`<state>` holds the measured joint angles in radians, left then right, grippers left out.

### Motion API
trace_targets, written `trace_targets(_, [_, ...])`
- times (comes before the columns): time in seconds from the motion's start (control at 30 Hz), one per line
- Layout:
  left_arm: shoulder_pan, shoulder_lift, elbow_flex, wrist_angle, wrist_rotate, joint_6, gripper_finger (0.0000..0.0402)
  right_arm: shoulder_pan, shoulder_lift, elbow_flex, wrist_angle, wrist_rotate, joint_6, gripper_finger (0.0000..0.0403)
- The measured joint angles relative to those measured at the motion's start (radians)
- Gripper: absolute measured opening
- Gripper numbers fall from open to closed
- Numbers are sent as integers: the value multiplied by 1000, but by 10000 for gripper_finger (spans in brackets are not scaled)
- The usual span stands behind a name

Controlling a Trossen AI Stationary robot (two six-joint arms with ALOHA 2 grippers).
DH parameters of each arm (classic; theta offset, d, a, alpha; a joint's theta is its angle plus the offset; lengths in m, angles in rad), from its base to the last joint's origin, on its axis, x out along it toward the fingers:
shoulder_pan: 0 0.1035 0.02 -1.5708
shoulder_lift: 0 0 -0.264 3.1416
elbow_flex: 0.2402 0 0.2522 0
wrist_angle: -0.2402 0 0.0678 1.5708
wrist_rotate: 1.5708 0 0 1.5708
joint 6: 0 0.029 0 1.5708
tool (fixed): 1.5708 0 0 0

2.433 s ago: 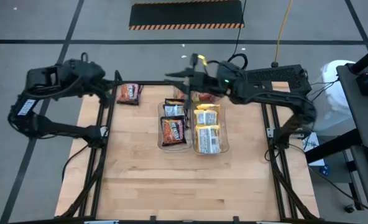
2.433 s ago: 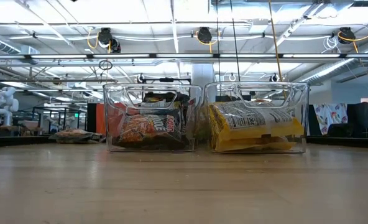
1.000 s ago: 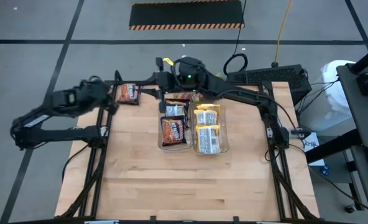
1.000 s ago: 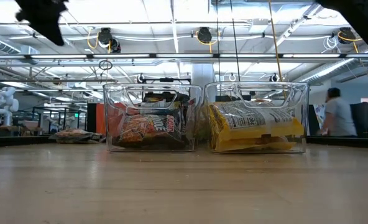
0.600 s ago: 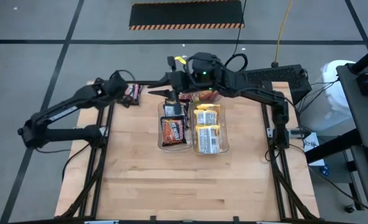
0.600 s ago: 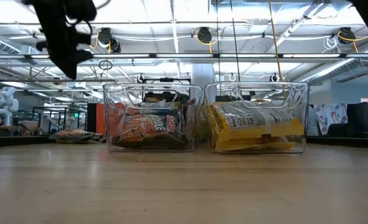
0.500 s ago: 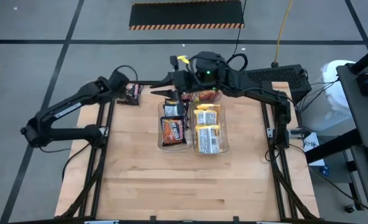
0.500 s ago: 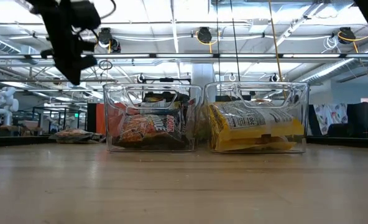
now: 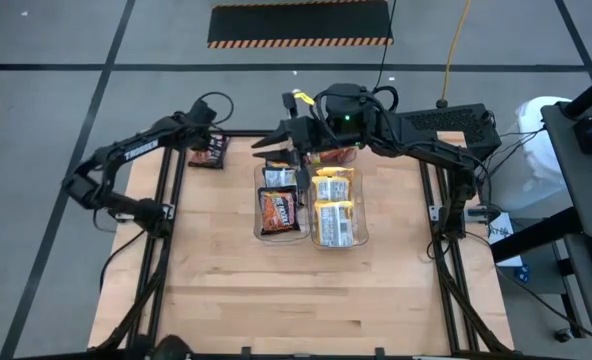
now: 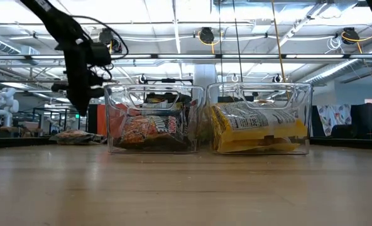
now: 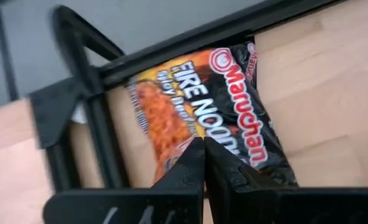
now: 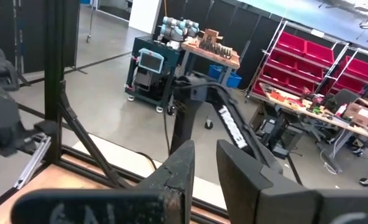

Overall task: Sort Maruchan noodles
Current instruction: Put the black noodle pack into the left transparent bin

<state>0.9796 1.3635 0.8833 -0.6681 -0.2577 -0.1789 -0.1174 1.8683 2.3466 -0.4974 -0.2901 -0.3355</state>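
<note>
A dark brown and orange Maruchan noodles packet (image 9: 214, 152) (image 11: 234, 106) lies flat on the table's far left corner (image 10: 73, 135). My left gripper (image 9: 202, 140) (image 11: 202, 144) hangs just above it, pointing steeply down, shut with nothing between its fingers (image 10: 80, 112). Dark packets (image 9: 279, 205) fill the left clear bin (image 10: 110, 119). Yellow packets (image 9: 334, 215) fill the right clear bin (image 10: 306, 119). My right gripper (image 9: 267, 148) (image 12: 206, 160) is held high over the bins' far end, pointing level toward the table's left, open and holding nothing.
A reddish packet (image 9: 328, 155) lies behind the bins under my right arm. The black table frame (image 11: 78, 93) runs close beside the corner packet. Bare wood (image 9: 296, 290) spreads from the bins to the near edge.
My left gripper has come down over the corner packet, tipping to point more steeply down. My right gripper has moved a little toward the near edge. The packets and bins have not moved.
</note>
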Motion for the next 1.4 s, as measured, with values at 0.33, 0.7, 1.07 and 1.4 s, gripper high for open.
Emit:
trace_targets(0.33, [33,166,0,41,56,-34,2,2,1,0,-16,0,-2,61])
trace_targets(0.7, [21,216,5,-9,123,-21,1,2,1,0,-23,0,-2,61])
trace_targets(1.07, [-18,209,4,-191,280,-31,1,2,1,0,-39,0,1,61])
trace_targets(1.4, [-127,216,-4,-434,450,-34,1,2,1,0,-88,0,1,61])
